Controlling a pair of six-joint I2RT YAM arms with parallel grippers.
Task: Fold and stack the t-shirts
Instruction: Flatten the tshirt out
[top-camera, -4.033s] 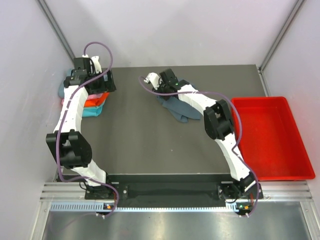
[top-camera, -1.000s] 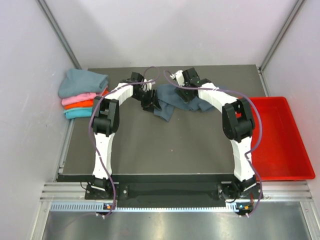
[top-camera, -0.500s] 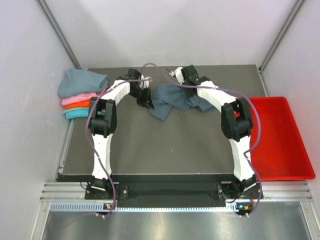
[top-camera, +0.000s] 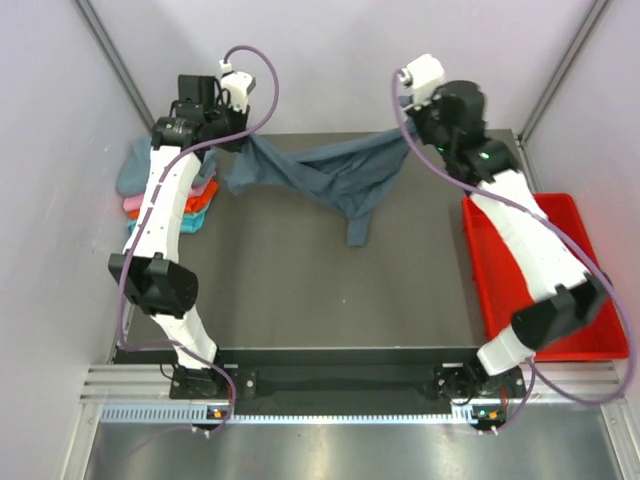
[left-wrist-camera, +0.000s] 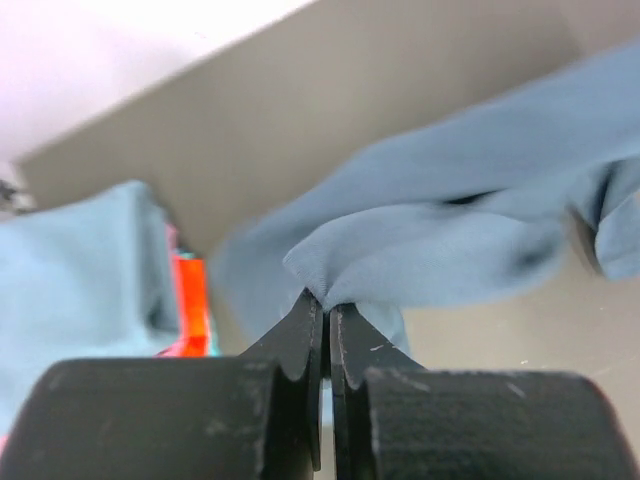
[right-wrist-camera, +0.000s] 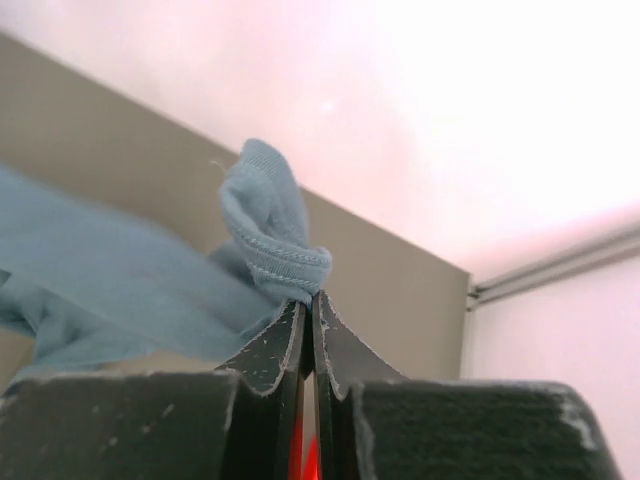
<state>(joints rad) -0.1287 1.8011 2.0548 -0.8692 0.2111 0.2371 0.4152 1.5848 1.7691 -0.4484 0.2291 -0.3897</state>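
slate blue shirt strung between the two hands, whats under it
Bare dark table shows below the slate blue-grey t-shirt, pinched up by the left hand and right hand. The patch of table directly behind the cloth is bare too.

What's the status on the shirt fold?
Left gripper shut on blue-grey t-shirt corner. Right gripper shut on its other end. T-shirt stretched between them, middle sagging. Nothing in the way; folded stack at left.
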